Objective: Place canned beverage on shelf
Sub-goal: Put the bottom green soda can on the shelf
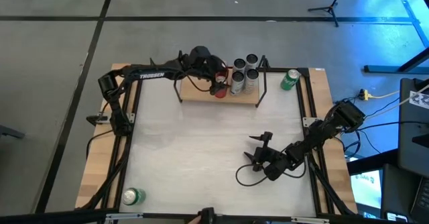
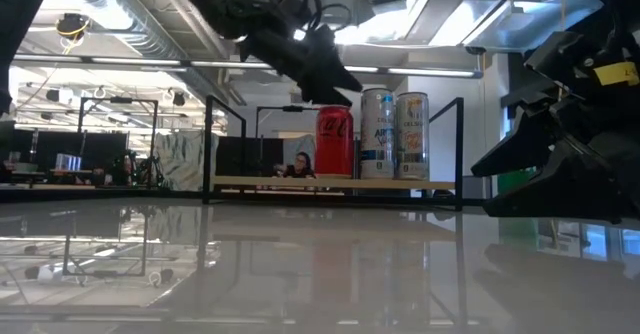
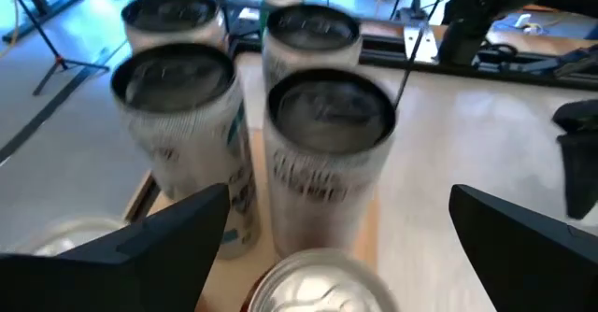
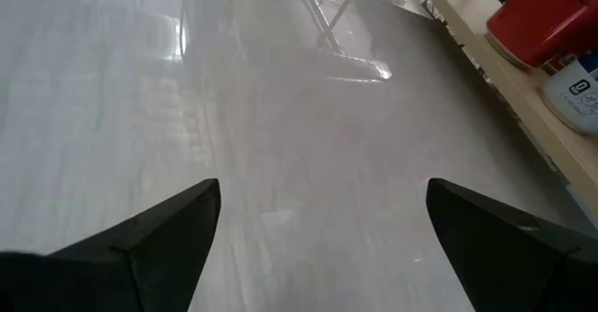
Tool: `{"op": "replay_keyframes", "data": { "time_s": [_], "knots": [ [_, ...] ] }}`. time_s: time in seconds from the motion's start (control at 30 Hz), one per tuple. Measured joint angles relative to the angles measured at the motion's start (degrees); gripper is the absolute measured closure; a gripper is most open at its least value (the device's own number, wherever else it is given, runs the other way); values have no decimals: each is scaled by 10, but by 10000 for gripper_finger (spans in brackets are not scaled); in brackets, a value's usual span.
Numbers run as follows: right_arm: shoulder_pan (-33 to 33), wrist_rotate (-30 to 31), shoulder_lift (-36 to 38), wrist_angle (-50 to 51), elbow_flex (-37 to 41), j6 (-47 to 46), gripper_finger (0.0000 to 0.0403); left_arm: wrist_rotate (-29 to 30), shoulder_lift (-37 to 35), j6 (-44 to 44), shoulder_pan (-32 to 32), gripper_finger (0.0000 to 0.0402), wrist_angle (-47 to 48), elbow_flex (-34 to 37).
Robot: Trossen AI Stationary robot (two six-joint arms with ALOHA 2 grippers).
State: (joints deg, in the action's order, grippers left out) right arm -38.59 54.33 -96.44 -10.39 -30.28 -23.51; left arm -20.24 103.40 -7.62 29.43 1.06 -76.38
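The shelf (image 1: 201, 94) is a light-wood board in a black rod frame at the table's far side. A red can (image 2: 335, 140) stands upright on the board, next to several white cans (image 2: 394, 134). My left gripper (image 3: 338, 200) is open just above the red can's silver top (image 3: 322, 284). Its fingers stand wide on either side of the top and touch nothing. It also shows in the high view (image 1: 220, 82). My right gripper (image 1: 257, 148) is open and empty over the table's right half; its wrist view (image 4: 323, 186) shows mostly bare tabletop below.
A green can (image 1: 289, 80) stands on the table just right of the shelf. Another green can (image 1: 133, 196) stands at the near left corner. The shelf's upright black posts (image 2: 209, 149) stand at its ends. The white tabletop (image 1: 194, 143) lies between shelf and near edge.
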Motion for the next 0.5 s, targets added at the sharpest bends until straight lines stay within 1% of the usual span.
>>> {"op": "replay_keyframes", "data": {
  "time_s": [0.13,0.2,0.33,0.5],
  "knots": [
    [0,0,0,0,0,0,26,-9,-7,-19,-10,7,39,-29],
    [0,0,0,0,0,0,26,0,-17,-19,-18,7,48,-42],
    [0,0,0,-1,-1,0,26,55,-65,-19,-40,7,80,-58],
    [0,0,0,-1,-1,0,26,144,-146,-4,-83,7,188,-93]
  ]
}}
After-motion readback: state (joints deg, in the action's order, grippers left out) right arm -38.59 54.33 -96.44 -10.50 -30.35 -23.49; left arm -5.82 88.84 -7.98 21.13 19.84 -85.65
